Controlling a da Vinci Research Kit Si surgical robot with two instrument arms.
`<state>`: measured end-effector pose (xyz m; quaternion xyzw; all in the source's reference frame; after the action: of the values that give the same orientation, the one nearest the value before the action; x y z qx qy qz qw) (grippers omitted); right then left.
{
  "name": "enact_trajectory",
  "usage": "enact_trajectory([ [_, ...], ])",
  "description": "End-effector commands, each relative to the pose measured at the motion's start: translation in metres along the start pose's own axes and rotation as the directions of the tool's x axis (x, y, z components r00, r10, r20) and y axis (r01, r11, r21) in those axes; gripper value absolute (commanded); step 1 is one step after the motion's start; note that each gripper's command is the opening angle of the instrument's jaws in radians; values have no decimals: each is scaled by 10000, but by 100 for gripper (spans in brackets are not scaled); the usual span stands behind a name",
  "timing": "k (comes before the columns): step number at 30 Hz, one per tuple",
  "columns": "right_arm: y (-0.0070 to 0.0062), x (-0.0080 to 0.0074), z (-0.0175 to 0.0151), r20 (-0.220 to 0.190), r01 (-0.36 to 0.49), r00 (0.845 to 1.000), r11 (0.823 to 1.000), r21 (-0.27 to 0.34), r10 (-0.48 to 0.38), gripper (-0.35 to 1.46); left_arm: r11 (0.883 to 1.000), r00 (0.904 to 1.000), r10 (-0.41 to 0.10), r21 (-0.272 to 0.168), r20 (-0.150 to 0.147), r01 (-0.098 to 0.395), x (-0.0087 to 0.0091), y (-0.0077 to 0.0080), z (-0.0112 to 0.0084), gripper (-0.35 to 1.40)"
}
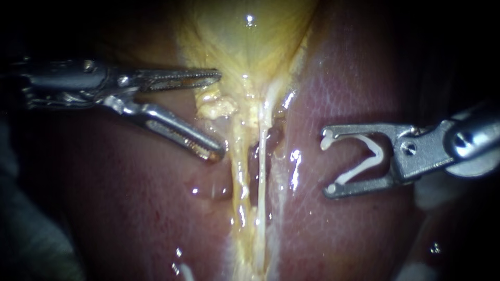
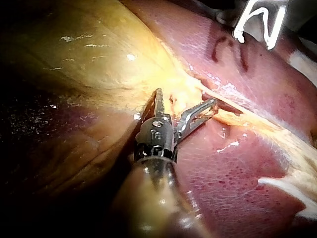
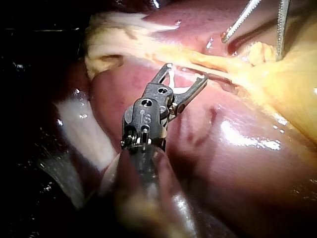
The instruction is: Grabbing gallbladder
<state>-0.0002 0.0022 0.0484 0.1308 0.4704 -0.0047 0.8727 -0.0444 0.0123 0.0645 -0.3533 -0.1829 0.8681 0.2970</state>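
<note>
Big glossy red-brown liver fills the view, w/ a cleft down its centre. At the top of that cleft sits the pale yellow, smooth-skinned gallbladder, narrowing downward into whitish-yellow strands (can't tell which is a tube). The left instrument, silver w/ long toothed jaws, is spread wide at the gallbladder's narrow lower end and grips nothing yet. Its upper tip is at the yellow edge, its lower jaw over liver. The right instrument hangs well apart over the liver, jaws wide but cradling a white V-shaped plastic clip. A small crumbly yellow fatty lump sits btw the left jaws. To do it well, imo: advance till both jaws straddle gallbladder wall, not just the lump, keep off the liver, close gently.
</note>
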Motion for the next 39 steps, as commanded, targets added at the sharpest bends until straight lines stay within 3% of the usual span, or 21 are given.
enact_trajectory([
  [1, 0, 0, 0, 2, -3, 10000, 10000, -1, 3, 49, 10000, 10000, -74, 41, 22, 74, 0, 0, 0, 73],
  [10, 0, 0, 1, 2, -4, 10000, 10000, -2, 4, 49, 9986, 9981, -495, 215, 375, 487, 1, -9, 4, 39],
  [16, 0, 0, 1, 3, -4, 10000, 10000, -3, 4, 49, 9964, 9965, -757, 399, 362, 742, 4, -10, 2, 6],
  [26, 0, 0, 0, 2, -3, 10000, 10000, -1, 3, 50, 9952, 9950, -892, 439, 444, 872, 16, -5, -7, -25],
  [29, 0, 0, 0, 2, -2, 10000, 10000, 0, 2, 50, 9944, 9942, -982, 436, 444, 963, 20, 0, -15, -35],
  [39, 0, 0, 0, 1, -1, 10000, 10000, 2, 1, 50, 9869, 9873, -1530, 582, 425, 1505, 33, 13, -63, -35],
])
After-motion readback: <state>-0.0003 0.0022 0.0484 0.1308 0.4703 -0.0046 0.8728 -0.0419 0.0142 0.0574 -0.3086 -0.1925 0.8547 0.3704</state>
